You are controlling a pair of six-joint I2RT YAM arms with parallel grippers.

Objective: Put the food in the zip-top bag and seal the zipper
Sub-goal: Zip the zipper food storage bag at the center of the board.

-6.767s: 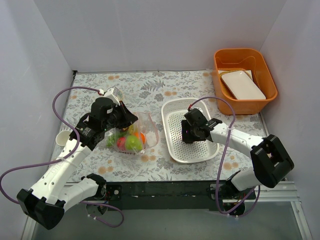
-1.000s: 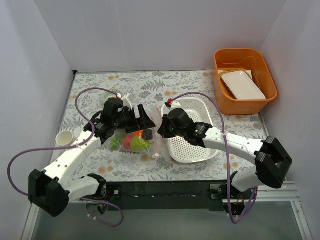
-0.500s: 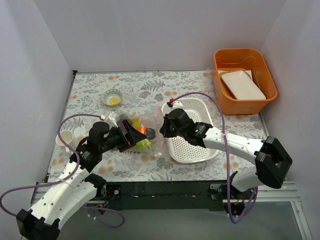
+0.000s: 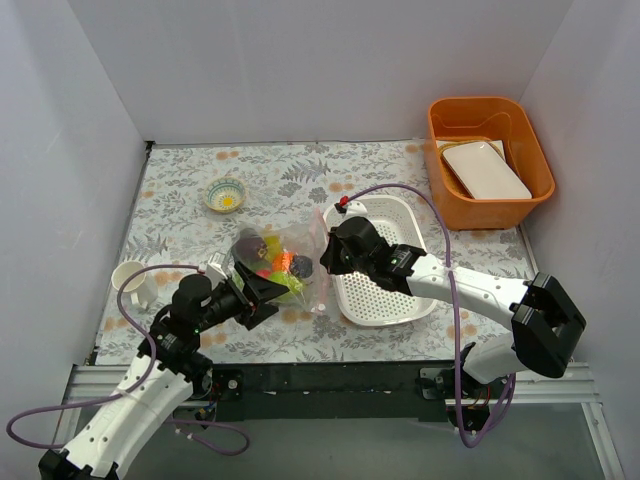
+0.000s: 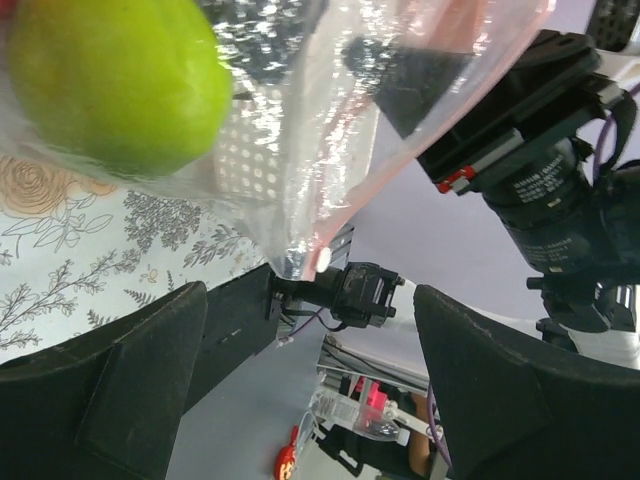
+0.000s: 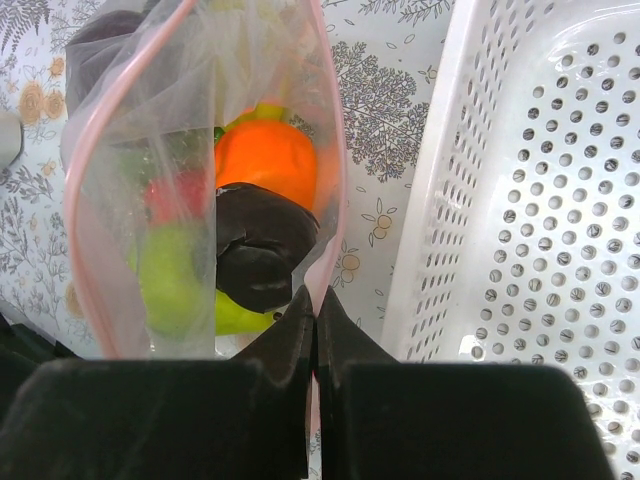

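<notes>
On the zipper (image 6: 338, 150), right end effector (image 6: 314, 300)

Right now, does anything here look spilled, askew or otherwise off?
Nothing is spilled: the food sits inside the zip-top bag. What stands out is the zipper, gaping in a wide loop, pinched midway along one side by the right gripper alone; the left gripper is open, gripping nothing.

The zip-top bag (image 4: 290, 262), clear and crinkly, sits just left of the white basket (image 4: 375, 295) with its mouth gaping. The pale pink zipper (image 6: 343, 170) loops unsealed round the opening, the middle of its side nearest the basket pinched in the right hand (image 6: 315, 310). The food inside includes an orange (image 6: 268, 165), a dark piece (image 6: 260, 250) (perhaps plum or avocado), a green pear (image 6: 165, 285) and a red piece (image 6: 170, 195).
</notes>
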